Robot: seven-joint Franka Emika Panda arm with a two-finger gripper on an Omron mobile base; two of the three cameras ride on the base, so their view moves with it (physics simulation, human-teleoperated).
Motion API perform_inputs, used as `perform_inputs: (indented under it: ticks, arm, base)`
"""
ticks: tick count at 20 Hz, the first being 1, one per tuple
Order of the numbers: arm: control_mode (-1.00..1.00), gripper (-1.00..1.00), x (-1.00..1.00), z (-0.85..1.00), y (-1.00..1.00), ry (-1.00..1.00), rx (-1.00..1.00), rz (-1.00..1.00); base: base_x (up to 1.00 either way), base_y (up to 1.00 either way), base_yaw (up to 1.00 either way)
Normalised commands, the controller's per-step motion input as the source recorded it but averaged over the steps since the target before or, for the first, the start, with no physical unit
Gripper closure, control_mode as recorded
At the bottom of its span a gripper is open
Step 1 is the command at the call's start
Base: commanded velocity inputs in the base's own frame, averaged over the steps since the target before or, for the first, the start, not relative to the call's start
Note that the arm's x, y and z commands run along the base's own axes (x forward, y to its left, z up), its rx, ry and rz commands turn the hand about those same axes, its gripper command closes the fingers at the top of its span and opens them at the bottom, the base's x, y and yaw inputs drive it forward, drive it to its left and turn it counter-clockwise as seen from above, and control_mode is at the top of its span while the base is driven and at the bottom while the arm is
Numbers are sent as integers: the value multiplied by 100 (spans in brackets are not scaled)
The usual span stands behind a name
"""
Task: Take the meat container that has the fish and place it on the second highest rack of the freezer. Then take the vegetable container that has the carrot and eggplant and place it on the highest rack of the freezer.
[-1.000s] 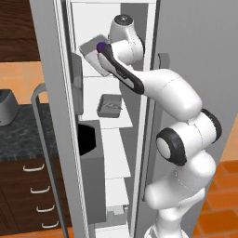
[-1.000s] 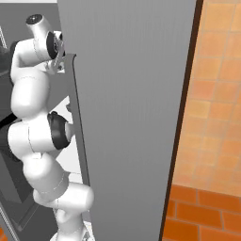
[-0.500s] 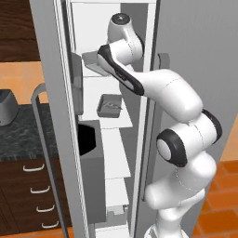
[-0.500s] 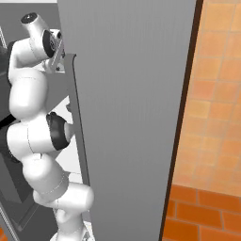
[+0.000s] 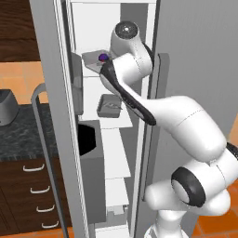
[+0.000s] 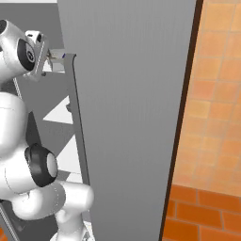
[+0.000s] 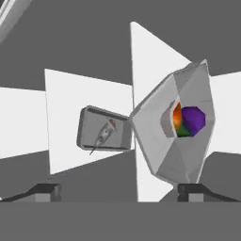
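— Claw? How wide?

— Gripper (image 7: 117,189) spread wide, both dark fingertips (image 7: 44,190) far apart at the bottom of the hand view. Nothing pinched between them.

— Touching anything?

— Hard to say. Right tip sits just under the lower edge of the vegetable container (image 7: 176,127); contact or a small gap, cannot tell. No grip on it either way.

— And that container, where?

— On the highest rack (image 5: 90,69) of the freezer (image 5: 60,121), seen from the left base camera as a grey tray (image 5: 95,59) with a purple spot showing. Tipped toward the hand camera, so the inside faces the lens: the eggplant (image 7: 193,118) purple, the carrot (image 7: 177,116) orange beside it, a bit of green below.

— The other one?

— Meat container (image 5: 109,105) flat on the second highest rack (image 5: 114,122), one shelf down. The fish (image 7: 104,133) lying inside, thin and pale, lying diagonally across the tray.

— Arm?

— Reaching up into the open freezer from the lower right of the left base view, wrist level with the top shelf.
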Motion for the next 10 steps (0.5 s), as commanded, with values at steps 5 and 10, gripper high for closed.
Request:
perform_inputs:
  ticks: [5,10]
  arm:
    - [-100,-100,-100,-22,-15,-14,1,3]
    - [-100,-100,-100,-50,-27,-5,1,2]
  base:
    - [0,0,0]
    - [0,0,0]
